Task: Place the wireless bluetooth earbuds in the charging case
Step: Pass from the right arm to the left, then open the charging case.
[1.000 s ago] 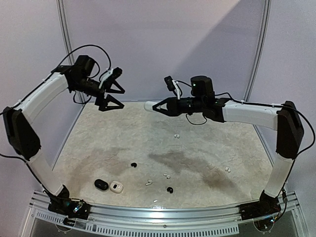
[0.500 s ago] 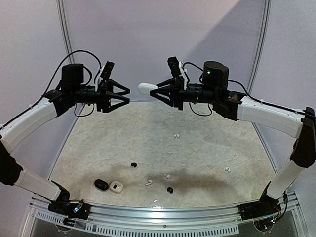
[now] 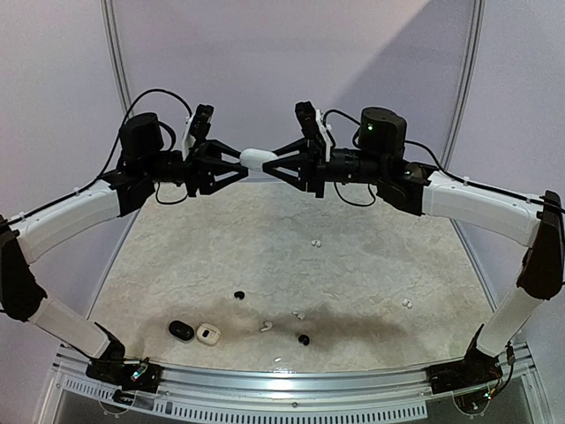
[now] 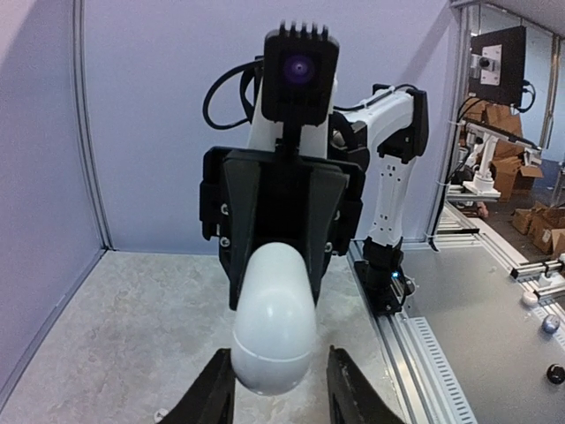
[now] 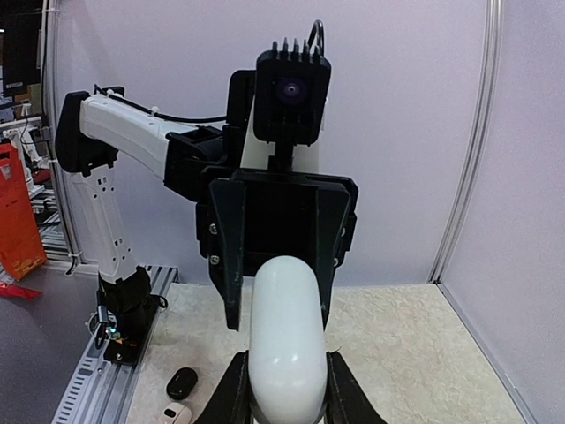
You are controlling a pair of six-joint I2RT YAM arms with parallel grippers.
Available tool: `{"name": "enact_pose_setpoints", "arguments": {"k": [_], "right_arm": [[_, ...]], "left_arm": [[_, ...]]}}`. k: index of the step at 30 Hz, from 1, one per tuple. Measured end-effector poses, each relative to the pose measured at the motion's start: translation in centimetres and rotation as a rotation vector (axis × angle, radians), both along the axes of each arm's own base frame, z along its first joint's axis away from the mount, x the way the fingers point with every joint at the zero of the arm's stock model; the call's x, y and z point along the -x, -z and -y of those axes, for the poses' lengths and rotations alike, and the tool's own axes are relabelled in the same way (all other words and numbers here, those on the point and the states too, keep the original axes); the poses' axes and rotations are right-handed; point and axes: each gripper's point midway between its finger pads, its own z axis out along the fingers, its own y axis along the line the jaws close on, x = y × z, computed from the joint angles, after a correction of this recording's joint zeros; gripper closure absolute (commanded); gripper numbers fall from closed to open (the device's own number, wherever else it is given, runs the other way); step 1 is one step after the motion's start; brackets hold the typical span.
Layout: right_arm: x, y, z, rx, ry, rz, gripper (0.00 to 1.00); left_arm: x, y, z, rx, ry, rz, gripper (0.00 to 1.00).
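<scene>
**Mid-air transfer, seen from above.** The smooth white pebble-shaped plastic charging case (image 3: 258, 158) hangs at 12 o'clock, high above the mottled beige desk (image 3: 371, 265). The right pincer (image 3: 273, 164) is clamped on one end of it. The left pincer (image 3: 242, 164) is set narrow and straddles the other end; its wrist view shows a sliver of space beside one finger. Half a second earlier the left pincer stood well apart from the case, and it has since closed in. This suggests a handover from the right pincer to the left is being prepared. The tiny white and black earbuds (image 3: 313, 242) lie scattered on the desk, from centre toward 6 o'clock, with none inserted.
</scene>
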Motion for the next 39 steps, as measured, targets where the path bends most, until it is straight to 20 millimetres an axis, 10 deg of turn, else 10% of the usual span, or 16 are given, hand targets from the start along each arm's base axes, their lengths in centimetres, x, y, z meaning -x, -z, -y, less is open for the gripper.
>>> {"name": "enact_pose_setpoints", "arguments": {"k": [12,19,39], "right_arm": [[0.0,-0.2,-0.3,-0.004,-0.010,-0.005,1.00],[-0.5,-0.2,-0.4,-0.003,0.020,-0.009,0.50],[-3.1,1.9,-1.5,0.089,0.126,-0.100,0.55]], "left_arm": [[-0.2,-0.4,0.1,0.018,0.001,0.036,1.00],[-0.4,-0.3,0.2,0.015,-0.011,0.030,1.00],[-1.6,3.7,-0.4,-0.156,-0.137,0.291,1.00]]}}
